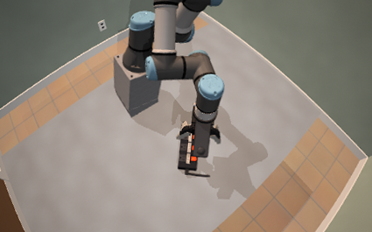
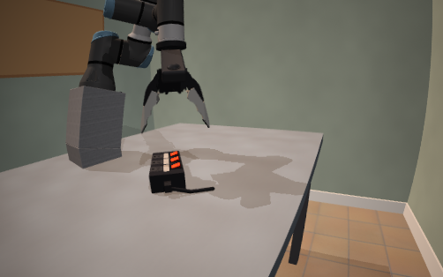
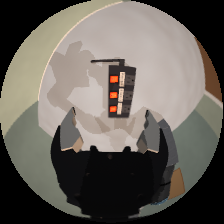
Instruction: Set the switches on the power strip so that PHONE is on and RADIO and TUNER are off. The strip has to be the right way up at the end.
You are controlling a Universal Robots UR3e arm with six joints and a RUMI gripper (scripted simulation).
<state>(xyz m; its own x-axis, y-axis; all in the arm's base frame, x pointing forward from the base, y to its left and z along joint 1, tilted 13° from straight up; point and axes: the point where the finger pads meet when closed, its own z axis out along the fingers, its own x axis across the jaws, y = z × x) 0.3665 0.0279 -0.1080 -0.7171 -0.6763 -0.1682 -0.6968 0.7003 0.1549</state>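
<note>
Open gripper [image 2: 176,125] above power strip [image 2: 166,172]

Open air above power strip [image 2: 167,172]

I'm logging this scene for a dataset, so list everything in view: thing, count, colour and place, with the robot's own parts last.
Power strip: one, black, lying switches-up on the table, below the gripper.
Rocker switches: three, orange-red, in a row along one side of the strip's top.
Label tags: three, pale, beside the switches; text too small to read.
Cord stub: one, black, sticking out of the strip's near end.
Table: one, grey top, dark leg at the right edge.
Wall outlet: one, white, on the green wall behind the arm.
Floor tiles: orange-brown, around the table.
Pedestal: one, grey block, on the table's far left.
Arm: one, grey with blue joint caps, on the pedestal.
Gripper: one, black with grey fingers, open, holding nothing, above the strip.
</note>
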